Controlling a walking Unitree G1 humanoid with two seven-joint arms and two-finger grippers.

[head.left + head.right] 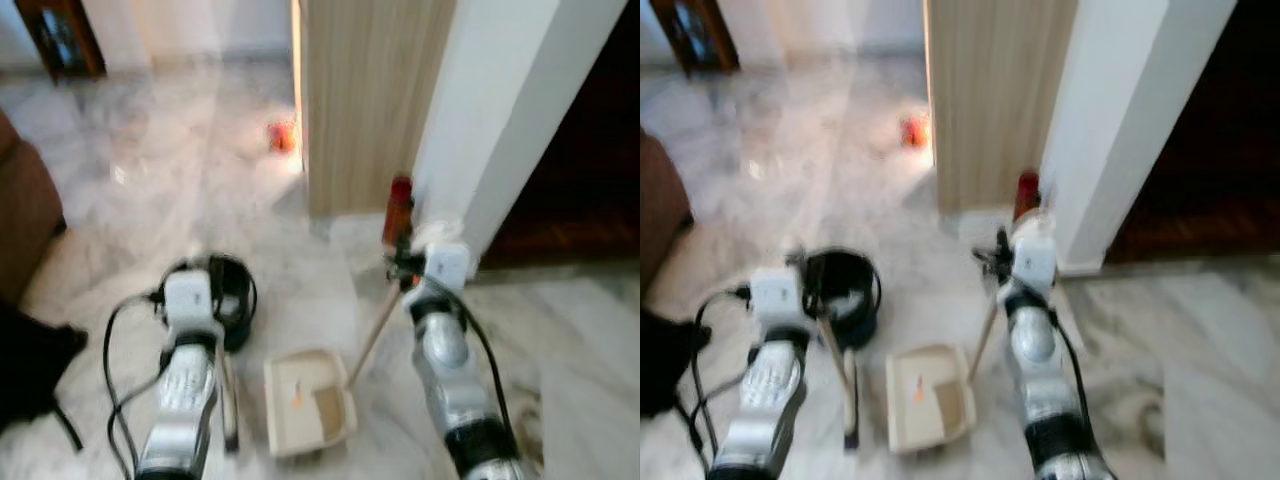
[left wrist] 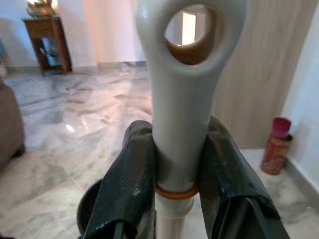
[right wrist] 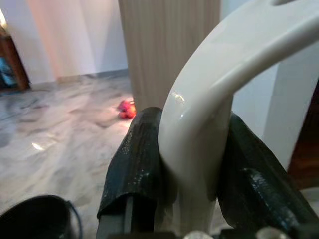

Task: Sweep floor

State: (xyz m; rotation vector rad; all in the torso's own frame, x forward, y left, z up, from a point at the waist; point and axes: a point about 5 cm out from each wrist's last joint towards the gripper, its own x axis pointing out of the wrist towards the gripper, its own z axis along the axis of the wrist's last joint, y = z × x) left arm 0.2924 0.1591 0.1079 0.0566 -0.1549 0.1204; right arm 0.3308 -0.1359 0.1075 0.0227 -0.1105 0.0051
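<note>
Gripping cream handles, both claws – left claw (image 2: 177,174), right claw (image 3: 192,169) – hide the shafts.

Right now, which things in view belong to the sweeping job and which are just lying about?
For the job:
- broom handle, clamped in left gripper
- dustpan, its handle clamped in right gripper
- black bin

Lying about:
- red canister by the pillar
- small red object farther off
</note>
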